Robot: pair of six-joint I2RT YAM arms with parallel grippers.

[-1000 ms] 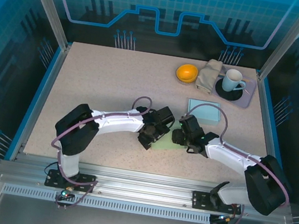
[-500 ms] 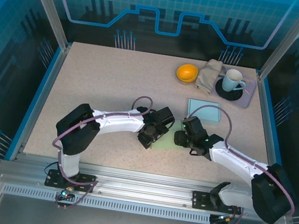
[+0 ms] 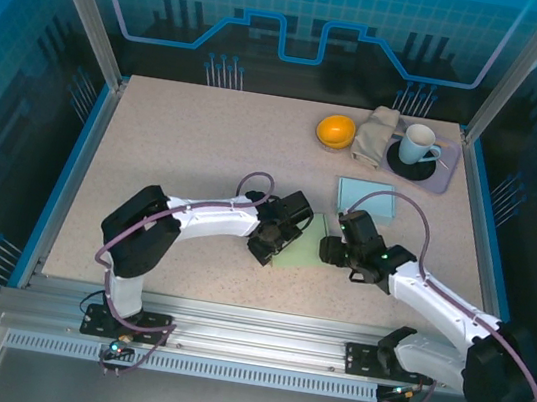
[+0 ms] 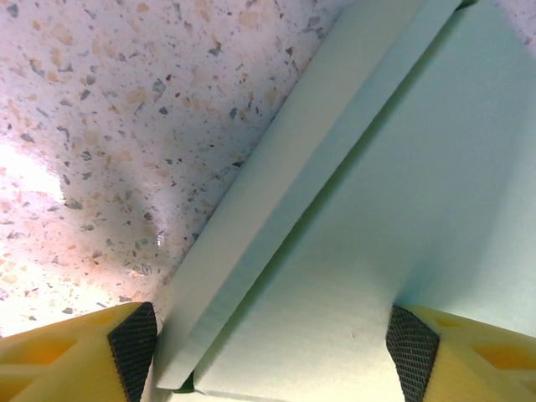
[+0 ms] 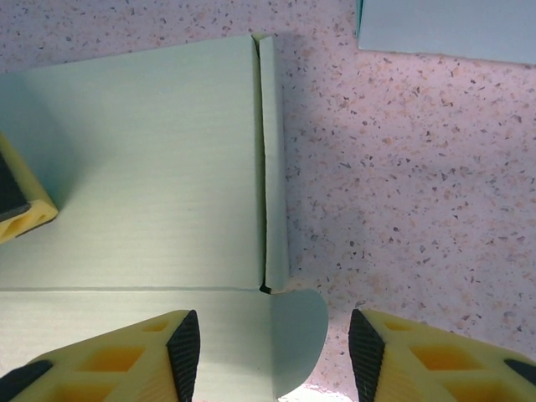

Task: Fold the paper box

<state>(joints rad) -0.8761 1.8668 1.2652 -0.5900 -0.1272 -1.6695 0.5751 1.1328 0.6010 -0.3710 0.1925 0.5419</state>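
Observation:
The paper box (image 3: pixel 298 254) is a flat sheet of pale green card lying on the speckled table between both arms. In the left wrist view the box (image 4: pixel 368 209) has a narrow side flap (image 4: pixel 276 193) folded up along its left edge. My left gripper (image 4: pixel 272 356) stands open, its pads wide apart on either side of the panel and flap. In the top view it (image 3: pixel 261 248) is at the box's left edge. My right gripper (image 5: pixel 275 356) is open over the box's corner, with a rounded tab (image 5: pixel 297 335) between its fingers and clear of the right pad. From above it (image 3: pixel 327 252) is at the right edge.
A light blue sheet (image 3: pixel 367 198) lies just behind the box, and its edge (image 5: pixel 444 25) is in the right wrist view. At the back right are an orange bowl (image 3: pixel 336 130), a folded cloth (image 3: pixel 374 134) and a mug (image 3: pixel 419 143) on a grey tray (image 3: pixel 442 178).
My right arm has swung to the right and drawn its gripper back a little, uncovering more of the green card. The left jaws have narrowed slightly; the left arm has stayed put.

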